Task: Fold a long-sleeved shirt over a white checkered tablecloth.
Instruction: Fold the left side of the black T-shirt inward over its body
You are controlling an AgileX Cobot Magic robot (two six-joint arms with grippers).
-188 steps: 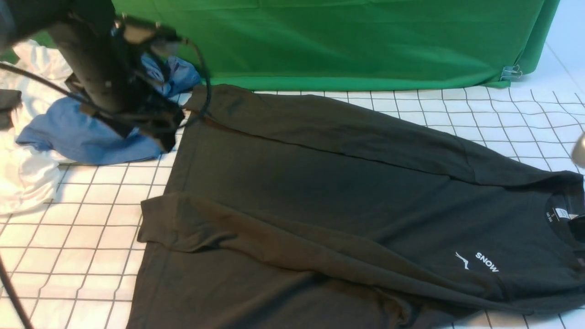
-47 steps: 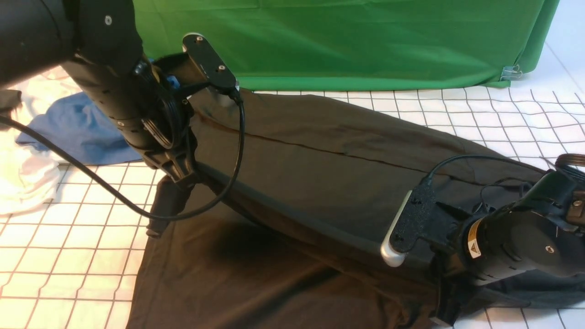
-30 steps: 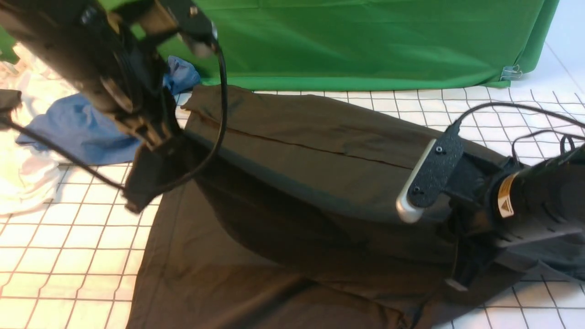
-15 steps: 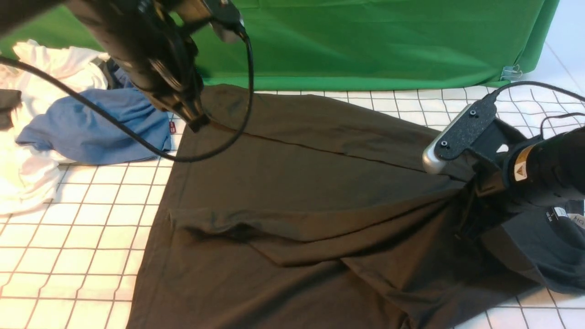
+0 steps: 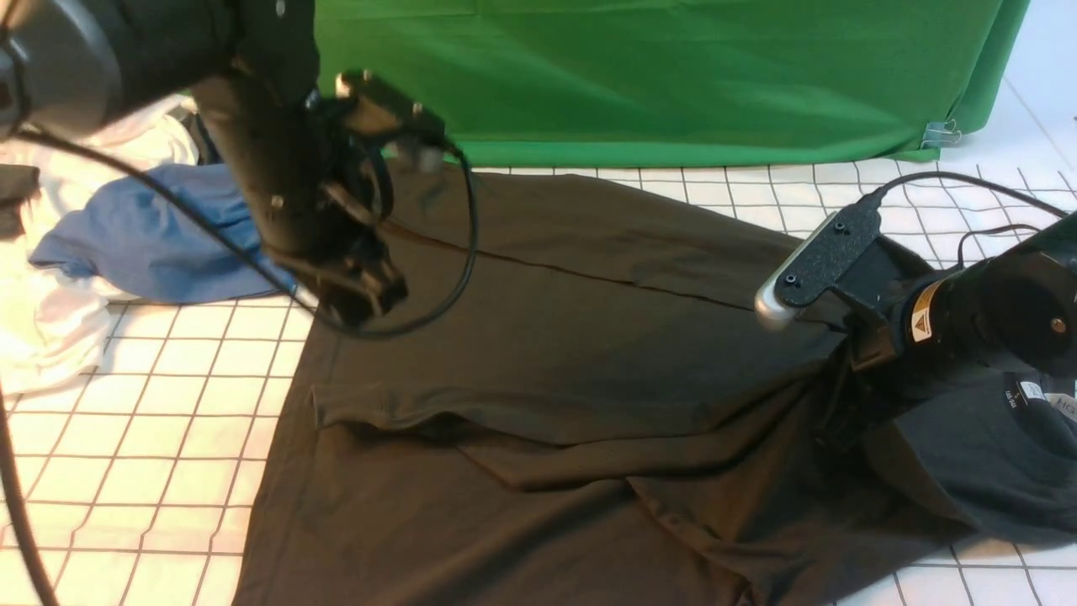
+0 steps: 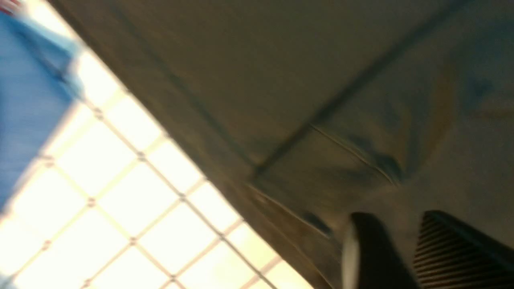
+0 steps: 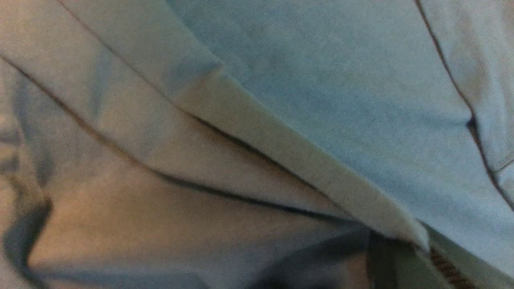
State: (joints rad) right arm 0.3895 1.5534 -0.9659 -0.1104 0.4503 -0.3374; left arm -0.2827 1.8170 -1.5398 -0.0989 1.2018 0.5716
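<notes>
The black long-sleeved cotton shirt (image 5: 547, 353) lies on the white checkered tablecloth (image 5: 151, 438). A crumpled blue garment (image 5: 126, 244) lies left, a green backdrop cloth (image 5: 673, 84) behind.

The front view is taken from the robot's own side, directed forward and downward at middle range. The green backdrop (image 5: 673, 76) is seen across the upper frame and the white checkered tablecloth (image 5: 126, 471) at lower left. The left wrist view is held close above an edge of the long-sleeved shirt (image 6: 301, 72), with tablecloth and blue garment (image 6: 24, 100) included, and is blurred. The right wrist view is set nearest and is filled by shirt fabric. The shirt is shared by all three views.
</notes>
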